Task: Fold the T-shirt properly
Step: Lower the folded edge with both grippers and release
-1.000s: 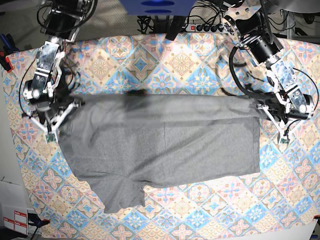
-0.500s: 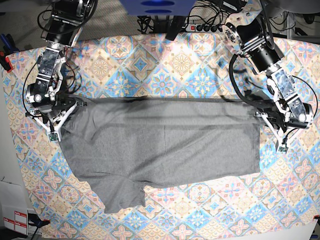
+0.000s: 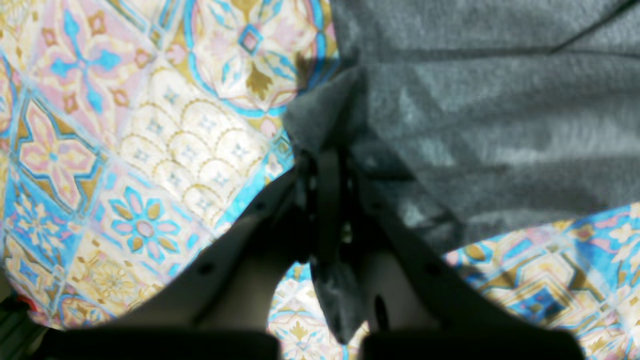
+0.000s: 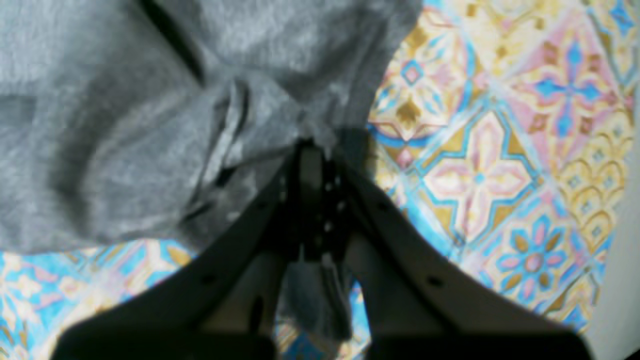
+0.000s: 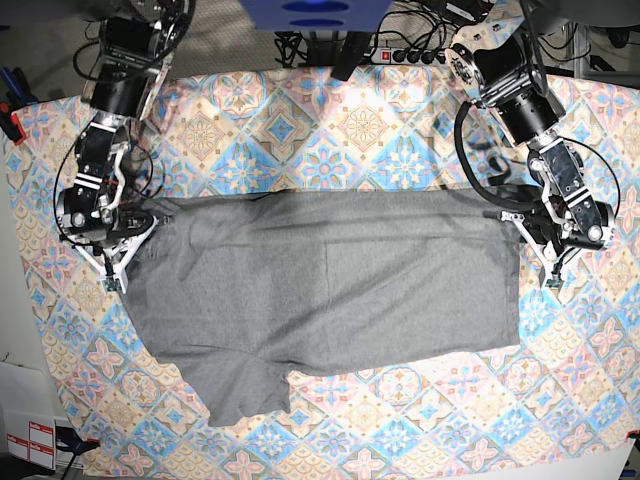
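Base view: left end effector (image 5: 519, 216) and right end effector (image 5: 141, 222) each clamped on T-shirt (image 5: 330, 290) corners.

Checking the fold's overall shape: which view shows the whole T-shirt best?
The base view: the whole T-shirt is in view, its gripped corners held above the tablecloth. Each wrist view shows only part of the shirt, with a bunched corner pinched in its end effector, left and right.

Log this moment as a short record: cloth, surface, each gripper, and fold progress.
cloth: T-shirt, grey, spread wide, one sleeve sticking out at the near edge
surface: patterned tablecloth under it
left gripper: shut on a corner of the shirt
right gripper: shut on bunched cloth at the shirt's opposite end
arms: one at each end of the far edge
fold progress: top layer looks doubled over; sleeve not yet tucked
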Motion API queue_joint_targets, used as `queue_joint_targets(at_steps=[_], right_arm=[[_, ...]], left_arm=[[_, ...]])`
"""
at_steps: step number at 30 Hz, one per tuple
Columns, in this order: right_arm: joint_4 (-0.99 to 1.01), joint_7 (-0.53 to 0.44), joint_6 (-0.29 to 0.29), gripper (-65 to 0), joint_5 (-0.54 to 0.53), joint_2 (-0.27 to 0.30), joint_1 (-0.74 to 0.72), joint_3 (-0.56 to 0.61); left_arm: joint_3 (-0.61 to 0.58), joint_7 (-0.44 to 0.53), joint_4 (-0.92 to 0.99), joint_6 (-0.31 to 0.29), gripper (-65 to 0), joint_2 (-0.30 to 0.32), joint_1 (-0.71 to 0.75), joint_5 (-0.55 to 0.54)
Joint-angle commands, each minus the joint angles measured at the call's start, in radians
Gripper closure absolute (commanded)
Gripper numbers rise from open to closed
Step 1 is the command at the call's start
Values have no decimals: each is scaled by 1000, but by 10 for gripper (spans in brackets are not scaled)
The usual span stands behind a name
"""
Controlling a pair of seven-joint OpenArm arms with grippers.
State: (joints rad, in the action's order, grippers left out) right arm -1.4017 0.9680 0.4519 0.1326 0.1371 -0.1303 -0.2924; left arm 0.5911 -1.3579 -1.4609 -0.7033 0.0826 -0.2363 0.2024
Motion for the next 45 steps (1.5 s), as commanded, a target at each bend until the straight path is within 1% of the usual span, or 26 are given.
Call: queue_joint_targets(at_steps=[1,9,15,22,25,30,33,36,38,41,45], right_arm=[[-6,-21,-6,-1,8,19,-29,8],[12,-21,-6,-1,9,19,-79,38],[83,-22,-6,-1,9,39,-127,65],[169,-94,-6,-1,9,40,-147,69],[220,-116,-6,-1,9,40,-179,71],[273,-159,-6,-1,9,40,-219,71],[278,-168,-6,-1,9,40,-236,72],[279,-168,-6,-1,9,40,-249,72],[279,-168,-8,-1,11,40,-249,72],[287,-174,-8,-1,77,37,-249,65],[350,-248,-8,-1,164,34,-249,61]], left_arm=[[-1,7,-16,5,0,13,-25,1],[-1,8,-16,5,0,9,-45,1],[-1,65,53,5,0,13,-64,1],[-1,102,75,5,0,9,-65,-7],[-1,119,75,5,0,9,-65,-5],[2,122,75,5,0,9,-67,-5],[25,125,75,5,0,9,-68,-7],[31,168,78,5,0,9,-68,-7],[28,177,107,5,0,9,-67,-7],[33,206,157,5,0,9,-68,-8],[33,231,160,5,0,9,-68,-8]])
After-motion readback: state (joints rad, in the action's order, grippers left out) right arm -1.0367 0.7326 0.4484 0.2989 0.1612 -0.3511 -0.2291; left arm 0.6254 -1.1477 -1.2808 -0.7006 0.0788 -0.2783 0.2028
